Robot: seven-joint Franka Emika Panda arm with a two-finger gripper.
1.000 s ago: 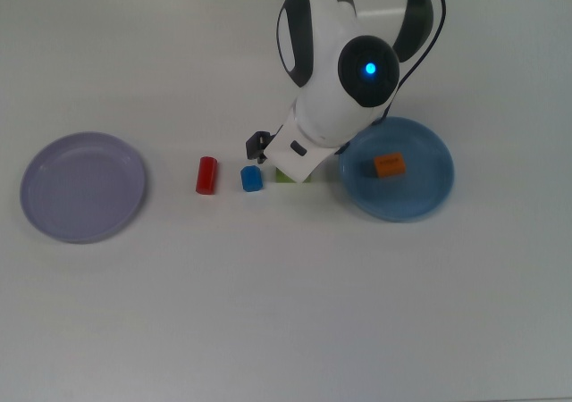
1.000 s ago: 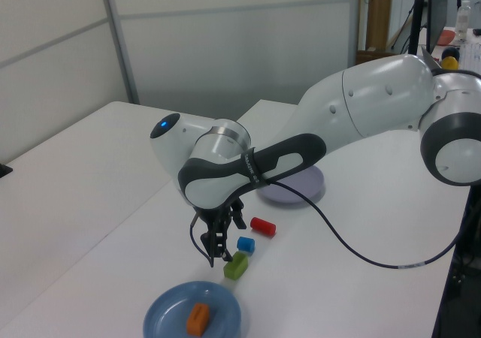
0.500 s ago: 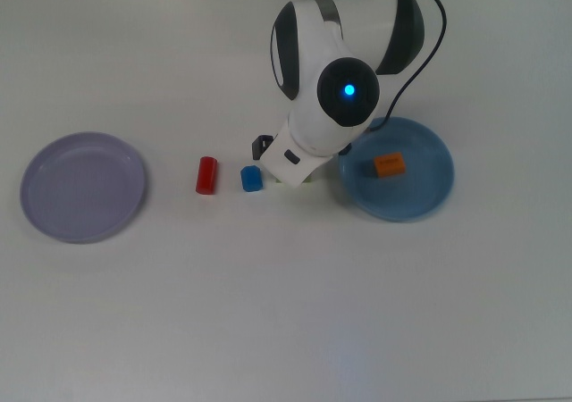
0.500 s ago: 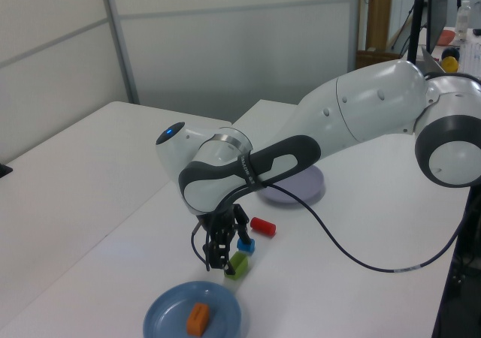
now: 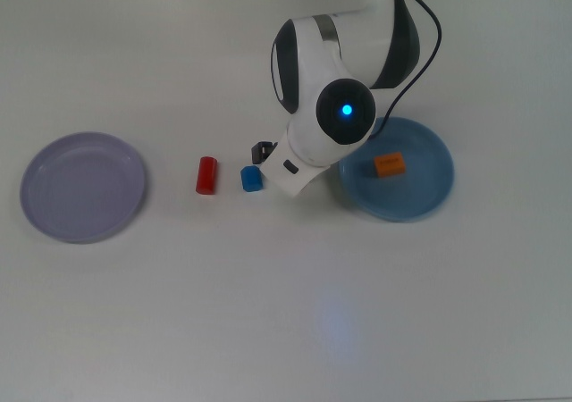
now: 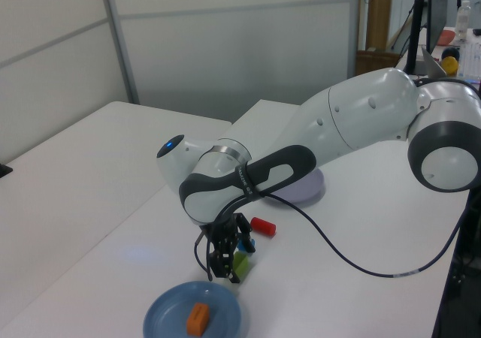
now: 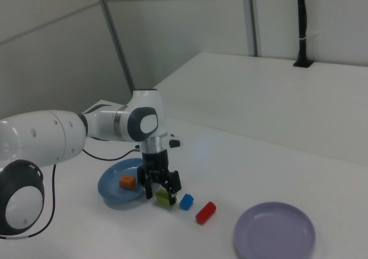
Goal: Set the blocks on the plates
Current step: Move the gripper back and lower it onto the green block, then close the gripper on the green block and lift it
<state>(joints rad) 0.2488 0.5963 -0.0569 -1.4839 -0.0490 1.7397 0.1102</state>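
White surface [image 5: 268, 313] carries everything you are working with. Your claw [image 7: 161, 188] is down at the green block [image 7: 164, 198], its two fingers spread and standing on either side of the block; in the right view the fingers [image 7: 174, 182] reach down to about the block's top, and you cannot tell whether they touch it. In the left view the claw [image 6: 223, 263] is likewise low over the green block [image 6: 241, 262], with the block showing beside the fingers. In the top view the arm's wrist hides this block completely.

Just to the right view's right of the green block sits the blue block [image 7: 186, 201], and next after it lies the red cylinder [image 7: 205, 212] on its side; the three form a short row, each a little apart from its neighbour. In the top view the blue block [image 5: 251, 179] and the red cylinder [image 5: 206, 175] lie between the two plates.

Your orange block [image 5: 389, 164] rests inside the light blue plate [image 5: 420, 201], at the top view's right, the plate's edge partly covered by the arm. The lavender plate [image 5: 82, 188] stands well apart at the top view's left with nothing in it.
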